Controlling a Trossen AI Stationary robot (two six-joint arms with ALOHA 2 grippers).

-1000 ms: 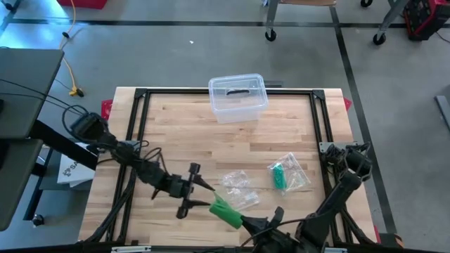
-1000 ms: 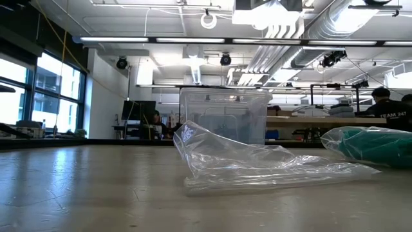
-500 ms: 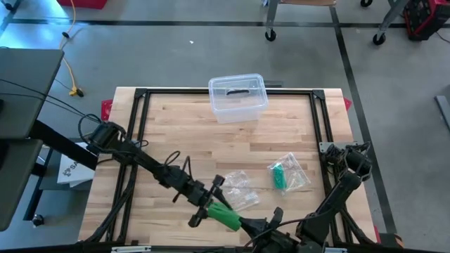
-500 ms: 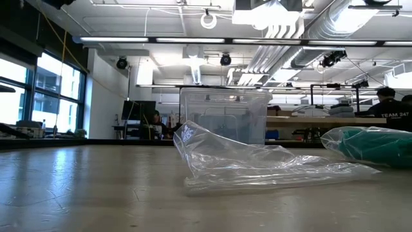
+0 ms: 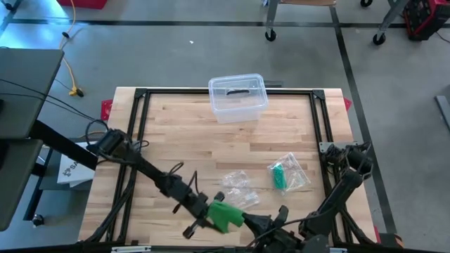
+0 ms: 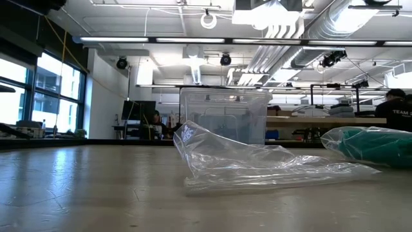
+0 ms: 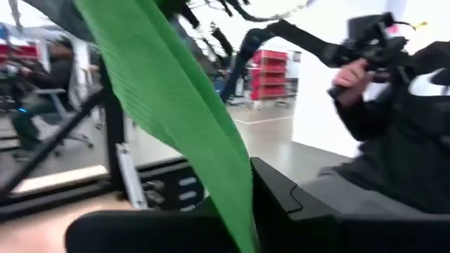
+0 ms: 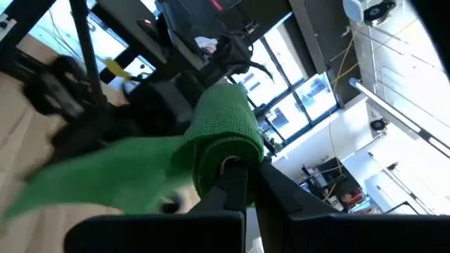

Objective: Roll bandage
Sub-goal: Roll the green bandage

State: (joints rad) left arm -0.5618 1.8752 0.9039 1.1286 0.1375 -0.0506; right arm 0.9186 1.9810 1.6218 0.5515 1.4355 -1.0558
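A green bandage (image 5: 225, 213) hangs between my two grippers near the table's near edge, left of centre. Its rolled part (image 8: 223, 133) is at my right gripper (image 5: 247, 221), which is shut on it. A loose tail (image 7: 176, 105) runs from the roll to my left gripper (image 5: 209, 213), which is shut on the tail. Neither gripper shows in the low view. My left gripper pinches the bandage's loose tail (image 7: 238, 204) between its two fingers, coming from the table's left. The strip leaves the fingers as a flat band and slants away toward the roll. My right gripper holds the roll at its end face (image 8: 226, 160), with the fingers closed at the roll's centre. It comes from the table's right, about level. The tail (image 8: 91, 179) trails off the roll toward my left gripper.
A clear lidded bin (image 5: 238, 97) stands at the far edge, centre. An empty clear bag (image 5: 238, 188) lies just beyond the bandage, and a second bag with a green roll (image 5: 287, 174) lies to its right. A person shows beyond the table (image 7: 380, 91).
My left gripper, open a second ago, has moved toward the table's right and near edges to the bandage's free end and shut on it. The bandage, then stretched out from my right gripper, now shows shorter and bunched between the two grippers.
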